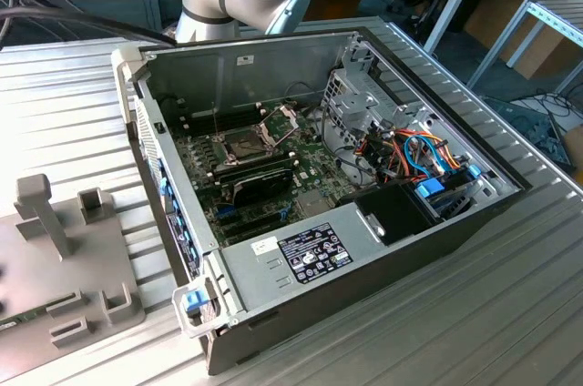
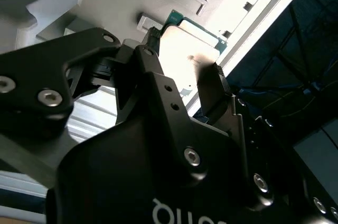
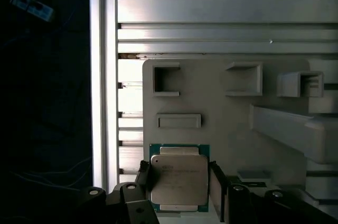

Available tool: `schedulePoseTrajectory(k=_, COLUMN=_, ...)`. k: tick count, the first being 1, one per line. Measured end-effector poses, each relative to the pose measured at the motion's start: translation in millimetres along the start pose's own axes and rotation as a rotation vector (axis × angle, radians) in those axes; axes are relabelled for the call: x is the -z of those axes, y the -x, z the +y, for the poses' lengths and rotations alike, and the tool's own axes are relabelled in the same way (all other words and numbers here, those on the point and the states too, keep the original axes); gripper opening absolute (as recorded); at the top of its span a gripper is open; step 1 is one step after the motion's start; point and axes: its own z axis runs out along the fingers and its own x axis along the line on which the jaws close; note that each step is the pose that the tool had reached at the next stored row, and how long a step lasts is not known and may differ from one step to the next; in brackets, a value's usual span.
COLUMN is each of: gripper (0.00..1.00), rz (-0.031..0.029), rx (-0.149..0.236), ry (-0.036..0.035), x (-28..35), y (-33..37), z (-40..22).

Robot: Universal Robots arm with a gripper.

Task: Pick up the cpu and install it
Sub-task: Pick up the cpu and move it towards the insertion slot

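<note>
Since the coming move turns on how the chip sits in the grasp, that relation goes down first. The cpu (image 3: 178, 177) lies directly between the two fingers (image 3: 217, 183), flat, with its dull metal lid facing the first wrist view's camera. One finger stands on each of two opposite edges, and no gap shows on either side. I read this as closed on the chip, gripping it by the edges.

The outline is close to square. The green board looks slightly longer across the line between the fingers, so the grasp runs across the shorter way.

In the second wrist view the cpu (image 2: 191, 57) sits at the fingertips (image 2: 215, 84), level with them and not tilted that I can see. Behind it is the grey holder plate (image 3: 232, 129) with its pockets, resting on the ribbed table (image 3: 211, 18). The chip is clear of the plate.

In the exterior view the socket (image 1: 244, 143) lies inside the open computer case (image 1: 301, 263), its hinged frame (image 1: 282, 118) raised.
</note>
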Motion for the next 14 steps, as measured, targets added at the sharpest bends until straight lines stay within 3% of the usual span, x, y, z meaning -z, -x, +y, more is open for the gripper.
schedulePoseTrajectory(k=14, gripper=0.54, rz=0.0000, rx=0.000, ry=0.0000, x=32.8, y=-1.0, z=-0.8)
